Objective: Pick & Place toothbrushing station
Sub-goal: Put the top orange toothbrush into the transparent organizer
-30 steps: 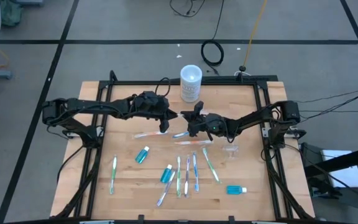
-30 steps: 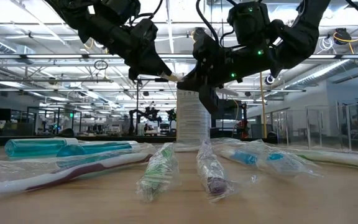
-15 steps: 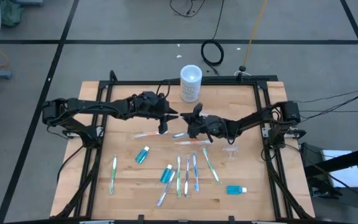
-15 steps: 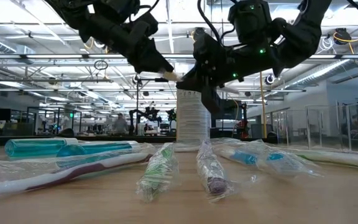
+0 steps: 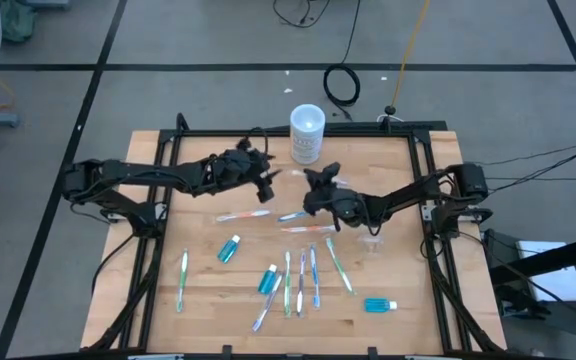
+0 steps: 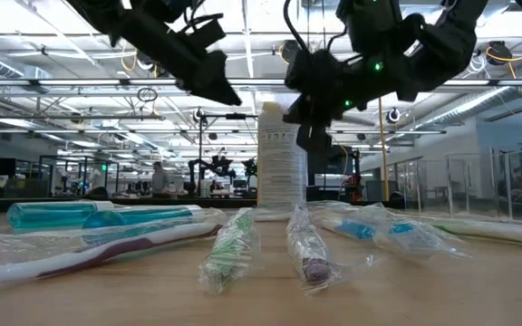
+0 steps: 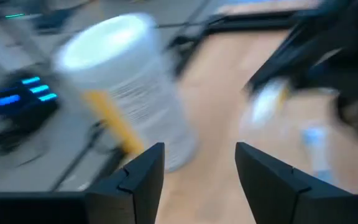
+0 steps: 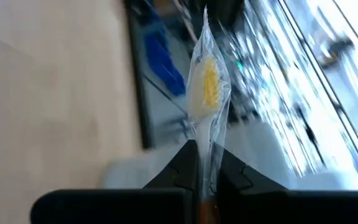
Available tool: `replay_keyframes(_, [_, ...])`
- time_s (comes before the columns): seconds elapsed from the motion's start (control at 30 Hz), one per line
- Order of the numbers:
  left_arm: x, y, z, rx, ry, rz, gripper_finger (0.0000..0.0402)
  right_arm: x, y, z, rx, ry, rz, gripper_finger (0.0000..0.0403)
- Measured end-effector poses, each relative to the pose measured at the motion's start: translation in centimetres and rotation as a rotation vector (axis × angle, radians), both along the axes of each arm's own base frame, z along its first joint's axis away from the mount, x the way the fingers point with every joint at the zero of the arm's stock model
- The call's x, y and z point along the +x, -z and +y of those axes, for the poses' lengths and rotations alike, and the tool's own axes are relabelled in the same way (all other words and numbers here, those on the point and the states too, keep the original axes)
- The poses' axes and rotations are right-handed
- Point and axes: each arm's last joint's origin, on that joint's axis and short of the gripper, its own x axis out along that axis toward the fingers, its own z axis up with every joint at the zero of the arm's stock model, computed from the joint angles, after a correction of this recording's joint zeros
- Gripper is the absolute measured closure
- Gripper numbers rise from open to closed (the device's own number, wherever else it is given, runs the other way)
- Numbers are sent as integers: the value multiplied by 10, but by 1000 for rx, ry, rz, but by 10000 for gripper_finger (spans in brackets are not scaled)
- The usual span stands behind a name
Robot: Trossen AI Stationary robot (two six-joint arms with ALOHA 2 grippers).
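Handover looks finished: the left hand has opened and drawn back toward nine o'clock, empty, while the right hand stays pinched shut on a wrapped toothbrush. By this reading, the clear cup, at four o'clock of the right hand on the tabletop, comes next.

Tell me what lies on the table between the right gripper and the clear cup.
Nothing lies there. In the high view, the stretch from the right gripper, shut on a wrapped toothbrush, down to the clear cup shows only its own arm above bare table.
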Motion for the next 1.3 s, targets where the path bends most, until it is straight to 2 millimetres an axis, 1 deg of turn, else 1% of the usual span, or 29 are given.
replay_keyframes(0.1, [-7,-6,-2,61,-115,17,205,-6,-17,2,28,62,-98,391])
replay_keyframes(0.23, [-14,-9,-4,70,-139,54,214,-23,-47,3,106,94,-265,393])
replay_keyframes(0.33, [-18,-8,-5,63,-139,80,221,-43,-60,8,190,79,-370,393])
replay_keyframes(0.47, [-18,-7,-5,68,-132,99,228,-75,-69,14,324,47,-557,392])
replay_keyframes(0.53, [-18,-8,-5,69,-132,93,231,-91,-68,15,400,-11,-634,391])
replay_keyframes(0.67, [-17,-9,-5,70,-132,83,237,-120,-54,16,519,-184,-702,393])
replay_keyframes(0.87, [-17,-9,-5,50,-93,77,240,-157,-19,5,585,-350,-834,392])
replay_keyframes(0.97, [-16,-9,-6,36,-64,65,242,-171,-2,-6,615,-352,-889,392])
replay_keyframes(1.0, [-15,-10,-6,30,-53,56,243,-175,3,-9,630,-341,-900,392])
replay_keyframes(1.1, [-14,-11,-7,24,-35,36,245,-176,5,-17,677,-362,-944,392])
replay_keyframes(1.23, [-13,-12,-7,23,-26,17,245,-173,8,-20,764,-469,-900,392])
replay_keyframes(1.3, [-13,-12,-7,23,-26,15,245,-171,8,-21,787,-477,-900,392])
